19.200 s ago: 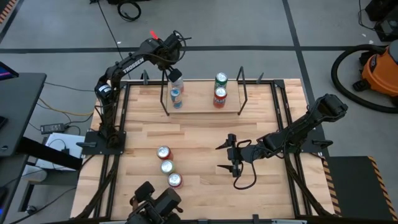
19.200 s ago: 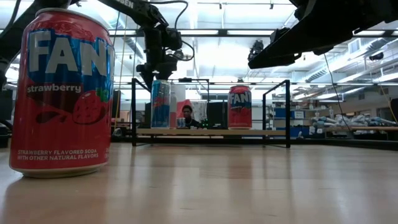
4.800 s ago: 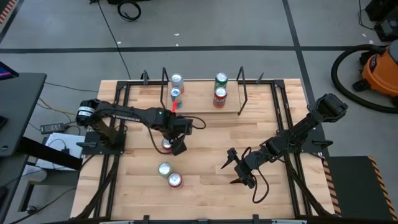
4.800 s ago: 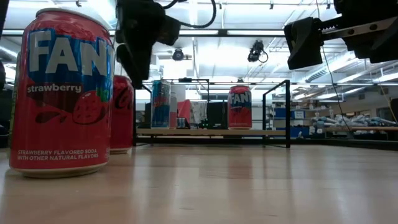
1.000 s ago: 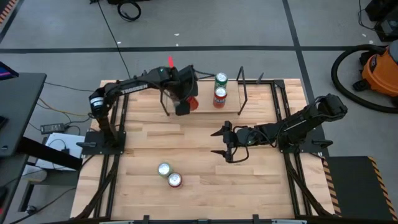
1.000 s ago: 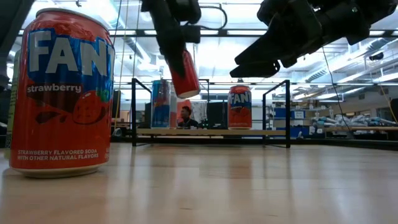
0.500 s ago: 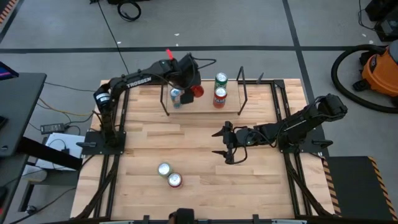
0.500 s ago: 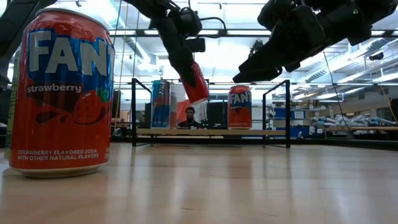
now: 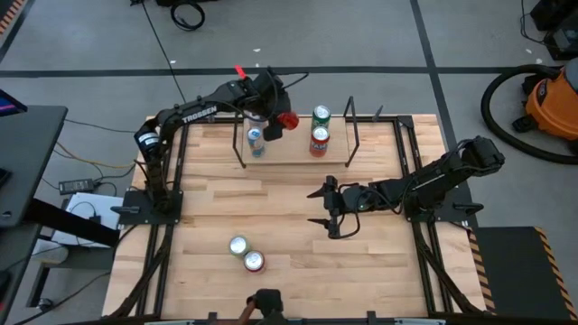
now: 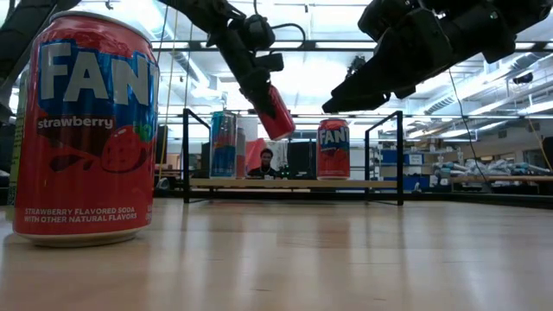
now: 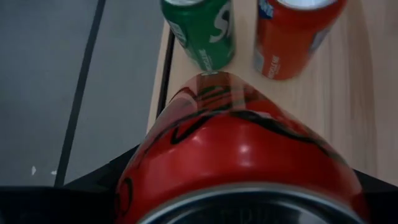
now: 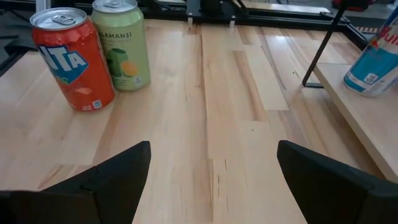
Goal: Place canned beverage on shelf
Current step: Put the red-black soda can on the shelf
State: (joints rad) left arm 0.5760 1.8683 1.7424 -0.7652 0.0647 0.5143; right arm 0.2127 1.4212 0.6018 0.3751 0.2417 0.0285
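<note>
My left gripper is shut on a red can and holds it tilted in the air above the shelf, a low light-wood plank with black rod uprights. On the plank stand a blue-and-white can, a green can and an orange-red can. My right gripper hovers open over the middle of the table, with nothing between its fingers. My left gripper pinches the red can between its two fingers, on the sides near its top end. The fingers come slanting down from the table's left. The can is lifted clear and tilted, its bottom end pointing down toward the shelf's cans.
Two cans stand together near the table's front: a silver-topped one and a red strawberry can. The right wrist view shows them as an orange-red can and a green one. A person is far behind the shelf.
My left gripper has carried the red can toward the table's far edge and a little to the right, farther over the shelf. The can has tipped further over while staying clear of everything.
</note>
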